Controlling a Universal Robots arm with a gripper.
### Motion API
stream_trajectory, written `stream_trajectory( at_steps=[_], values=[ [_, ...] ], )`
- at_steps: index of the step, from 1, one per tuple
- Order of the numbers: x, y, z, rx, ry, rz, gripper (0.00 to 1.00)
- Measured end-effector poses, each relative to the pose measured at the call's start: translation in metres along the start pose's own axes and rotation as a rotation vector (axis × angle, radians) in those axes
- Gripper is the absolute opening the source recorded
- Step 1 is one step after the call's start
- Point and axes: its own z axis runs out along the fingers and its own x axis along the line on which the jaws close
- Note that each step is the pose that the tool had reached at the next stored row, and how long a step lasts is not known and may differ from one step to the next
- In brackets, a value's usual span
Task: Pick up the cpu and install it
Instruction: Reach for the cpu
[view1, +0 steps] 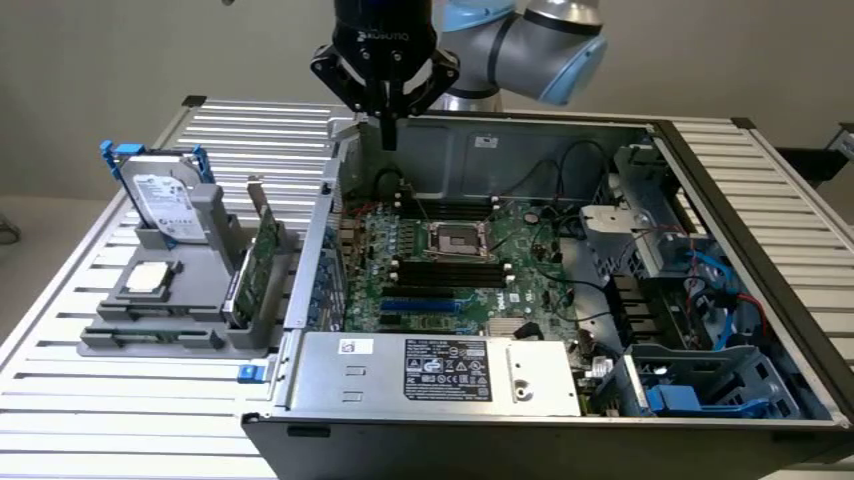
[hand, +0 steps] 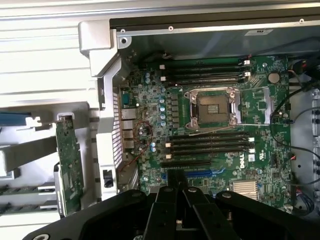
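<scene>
- One cpu on show: it lies flat on the grey tray, well apart from the jaws, off to the exterior view's left and lower down.
- One hard drive in a blue bracket stands upright at the back of that tray, just behind the cpu and also far from the jaws.
- One green card stands on edge in the tray, between the cpu and the open computer case.
- One socket sits on the motherboard, its frame open and nothing in it. It is below the jaws and clear of them, with a bank of black memory slots on each side of it.
- The gripper hangs over the motherboard. In the wrist view the gripper has both fingers pressed tight together, with no gap between them. It grips nothing and touches nothing.
- "DELL" reads in white on the motherboard, near the jaws in the wrist view.
- One power supply carries a black-and-white label, and its print is too small to read.
- The white lettering on the gripper's body reads "ROBOTIQ".
</scene>
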Motion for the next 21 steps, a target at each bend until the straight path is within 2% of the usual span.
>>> stream_trajectory(
  at_steps=[21],
  values=[
    [0.095, -0.0068, -0.0007, -0.0005, 0.0012, 0.000, 0.11]
  ],
)
